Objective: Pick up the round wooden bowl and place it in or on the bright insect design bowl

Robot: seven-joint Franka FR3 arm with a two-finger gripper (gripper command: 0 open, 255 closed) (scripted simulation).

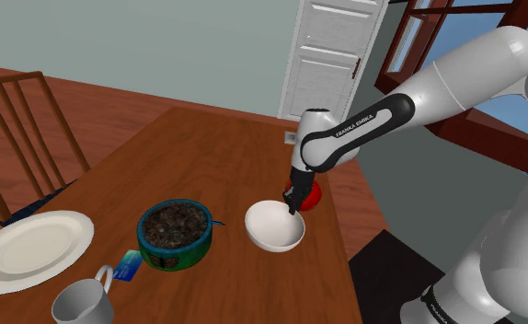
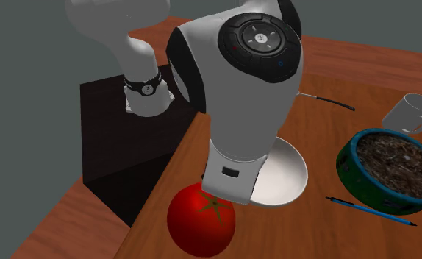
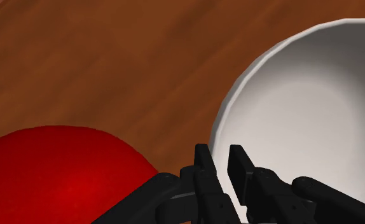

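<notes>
The round bowl (image 1: 273, 225), drawn plain white here rather than as wood, appears to sit on the table (image 1: 235, 147) near the long edge that runs along the stand's side. It looks upright and empty. Just beside it, towards that same edge, lies a red tomato (image 1: 310, 193), near enough that the two may touch. On the bowl's other side, further in from the edge and a little apart, stands the green and blue patterned bowl (image 1: 170, 258), filled with something dark. A blue pen (image 2: 371, 208) lies on the table alongside the patterned bowl. A grey mug (image 1: 80, 302) and a white plate (image 1: 32, 248) lie beyond, towards the opposite long edge.

The main risk is the hold itself. A pinch on one spot of a thin, smooth rim lets the bowl swing or slip out when it is raised, and it could drop onto the table or roll off the nearby edge. The tomato crowds the outer finger and may be nudged over the edge. The target bowl is already heaped, so the white bowl can only rest on top and may settle tilted.

The gripper (image 3: 221, 156) stands at the white bowl's rim on the tomato side. Its fingers are nearly together, one inside the wall and one outside, and they appear clamped on the rim.
</notes>
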